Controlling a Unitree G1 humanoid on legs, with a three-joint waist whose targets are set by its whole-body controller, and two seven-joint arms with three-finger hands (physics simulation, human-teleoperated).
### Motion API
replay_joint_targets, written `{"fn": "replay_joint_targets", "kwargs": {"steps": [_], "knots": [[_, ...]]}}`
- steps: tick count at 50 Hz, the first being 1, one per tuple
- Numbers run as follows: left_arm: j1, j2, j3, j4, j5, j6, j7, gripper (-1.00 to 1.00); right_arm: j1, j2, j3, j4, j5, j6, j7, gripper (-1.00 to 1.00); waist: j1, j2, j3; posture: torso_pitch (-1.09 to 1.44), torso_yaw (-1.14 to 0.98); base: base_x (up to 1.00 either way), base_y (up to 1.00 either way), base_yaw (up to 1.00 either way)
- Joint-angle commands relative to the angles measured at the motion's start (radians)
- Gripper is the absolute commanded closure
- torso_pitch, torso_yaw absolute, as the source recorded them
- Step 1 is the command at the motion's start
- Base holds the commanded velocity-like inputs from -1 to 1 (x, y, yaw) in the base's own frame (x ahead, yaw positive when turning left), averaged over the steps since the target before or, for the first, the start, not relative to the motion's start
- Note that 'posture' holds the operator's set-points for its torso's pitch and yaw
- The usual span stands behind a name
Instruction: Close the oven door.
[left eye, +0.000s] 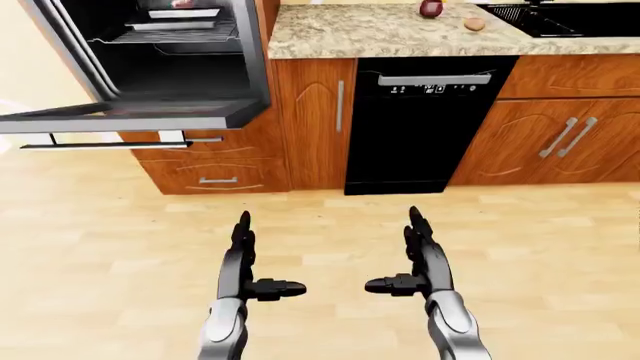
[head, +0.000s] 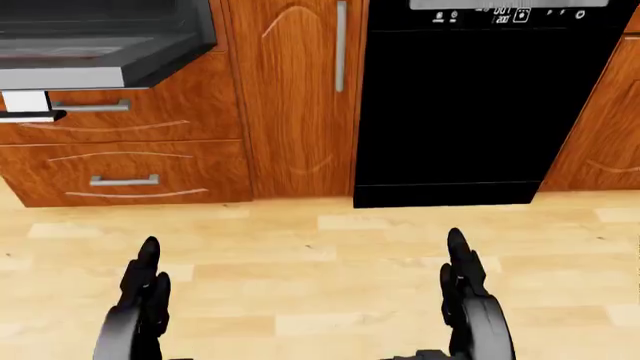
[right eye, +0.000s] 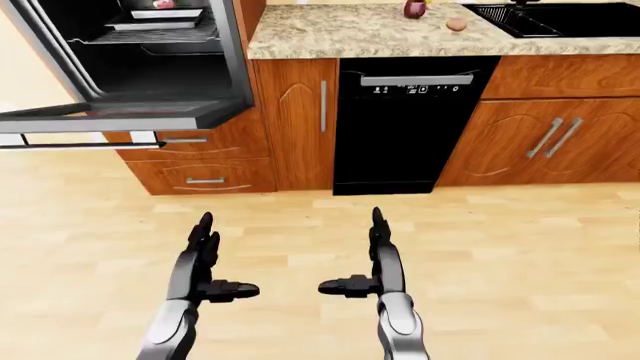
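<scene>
The oven (left eye: 170, 52) is at the upper left of the left-eye view, its cavity open with racks and a tray inside. The oven door (left eye: 120, 116) hangs down flat, level with the floor, with its bar handle (left eye: 105, 144) along the near edge. My left hand (left eye: 245, 259) and right hand (left eye: 420, 259) are both open and empty, fingers stretched forward, thumbs pointing inward, low over the wooden floor. Both hands are well below and to the right of the door, touching nothing.
A black dishwasher (left eye: 425, 124) stands right of a narrow wooden cabinet (left eye: 315, 124). Drawers (left eye: 215, 176) sit under the oven. A granite counter (left eye: 400, 34) holds two small items and a sink (left eye: 565, 19). Wooden cabinet doors (left eye: 560, 142) are at right.
</scene>
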Motion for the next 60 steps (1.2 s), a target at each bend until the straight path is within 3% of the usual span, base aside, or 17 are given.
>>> {"fn": "replay_joint_targets", "kwargs": {"steps": [1, 3, 4, 5, 7, 16, 17, 19, 30, 37, 38, 42, 47, 48, 49, 51, 60], "knots": [[-0.028, 0.003, 0.008, -0.087, -0.020, -0.063, -0.008, -1.00, -0.036, -0.002, -0.008, -0.047, 0.017, -0.077, 0.004, -1.00, -0.002, -0.008, -0.001, 0.00, 0.00, 0.00, 0.00, 0.00], [-0.026, 0.003, 0.009, -0.088, -0.027, -0.065, -0.010, -1.00, -0.040, 0.000, -0.007, -0.045, 0.029, -0.072, 0.007, -1.00, 0.008, 0.000, -0.061, 0.00, 0.00, 0.00, 0.00, 0.00], [-0.024, 0.003, 0.010, -0.094, -0.030, -0.061, -0.011, -1.00, -0.040, -0.001, -0.006, -0.046, 0.029, -0.070, 0.006, -1.00, 0.007, -0.001, -0.053, 0.00, 0.00, 0.00, 0.00, 0.00], [-0.024, 0.003, 0.015, -0.102, -0.041, -0.058, -0.013, -1.00, -0.041, -0.002, -0.005, -0.046, 0.024, -0.071, 0.003, -1.00, 0.007, -0.006, -0.018, 0.00, 0.00, 0.00, 0.00, 0.00], [-0.031, 0.005, 0.025, -0.131, -0.062, -0.033, -0.011, -1.00, -0.038, -0.007, -0.009, -0.072, 0.024, -0.053, 0.000, -1.00, 0.007, -0.007, -0.070, 0.00, 0.00, 0.00, 0.00, 0.00], [-0.047, 0.012, 0.036, -0.137, -0.079, -0.019, -0.003, -1.00, -0.037, -0.010, -0.016, -0.101, 0.013, -0.024, -0.002, -1.00, 0.008, -0.004, -0.082, 0.00, 0.00, 0.00, 0.00, 0.00], [-0.048, 0.012, 0.037, -0.139, -0.079, -0.018, -0.002, -1.00, -0.036, -0.009, -0.017, -0.101, 0.014, -0.024, -0.002, -1.00, 0.007, 0.001, -0.101, 0.00, 0.00, 0.00, 0.06, 0.00], [-0.052, 0.013, 0.039, -0.140, -0.081, -0.017, 0.000, -1.00, -0.037, -0.011, -0.017, -0.107, 0.012, -0.016, -0.003, -1.00, 0.006, 0.001, -0.083, 0.00, 0.00, 0.00, 0.08, 0.00], [-0.064, 0.018, 0.047, -0.118, -0.080, -0.029, 0.006, -1.00, -0.033, -0.010, -0.015, -0.115, 0.010, -0.005, 0.008, -1.00, 0.003, 0.033, -0.068, 0.00, 0.00, 0.00, 0.23, 0.00], [-0.065, 0.020, 0.048, -0.125, -0.082, -0.020, 0.007, -1.00, -0.032, -0.008, -0.012, -0.119, 0.013, -0.002, 0.011, -1.00, 0.000, -0.059, -0.044, 0.00, 0.00, 0.00, 0.41, 0.00], [-0.065, 0.020, 0.048, -0.125, -0.081, -0.021, 0.007, -1.00, -0.032, -0.008, -0.012, -0.120, 0.012, -0.001, 0.010, -1.00, -0.005, -0.019, -0.055, 0.00, 0.00, 0.00, 0.41, 0.00], [-0.067, 0.021, 0.049, -0.118, -0.078, -0.027, 0.007, -1.00, -0.031, -0.008, -0.012, -0.117, 0.013, -0.004, 0.011, -1.00, -0.010, -0.048, -0.071, 0.00, 0.00, 0.00, 0.40, 0.00], [-0.066, 0.021, 0.048, -0.111, -0.074, -0.039, 0.004, -1.00, -0.032, -0.007, -0.011, -0.114, 0.014, -0.005, 0.012, -1.00, -0.014, 0.019, -0.051, 0.00, 0.00, 0.00, 0.40, 0.00], [-0.065, 0.021, 0.048, -0.112, -0.074, -0.038, 0.004, -1.00, -0.033, -0.007, -0.011, -0.113, 0.015, -0.005, 0.012, -1.00, -0.013, 0.049, -0.058, 0.00, 0.00, 0.00, 0.40, 0.00], [-0.068, 0.022, 0.049, -0.114, -0.075, -0.035, 0.004, -1.00, -0.034, -0.007, -0.010, -0.118, 0.015, 0.000, 0.012, -1.00, -0.009, 0.106, -0.075, 0.00, 0.00, 0.00, 0.41, 0.00], [-0.070, 0.023, 0.052, -0.123, -0.079, -0.025, 0.005, -1.00, -0.035, -0.007, -0.009, -0.120, 0.016, 0.001, 0.011, -1.00, 0.000, 0.070, -0.065, 0.00, 0.00, 0.00, 0.42, 0.00], [-0.075, 0.024, 0.056, -0.125, -0.082, -0.019, 0.010, -1.00, -0.040, -0.004, -0.015, -0.121, 0.038, 0.003, 0.008, -1.00, -0.002, -0.023, -0.050, 0.00, 0.00, 0.00, 0.41, 0.00]]}}
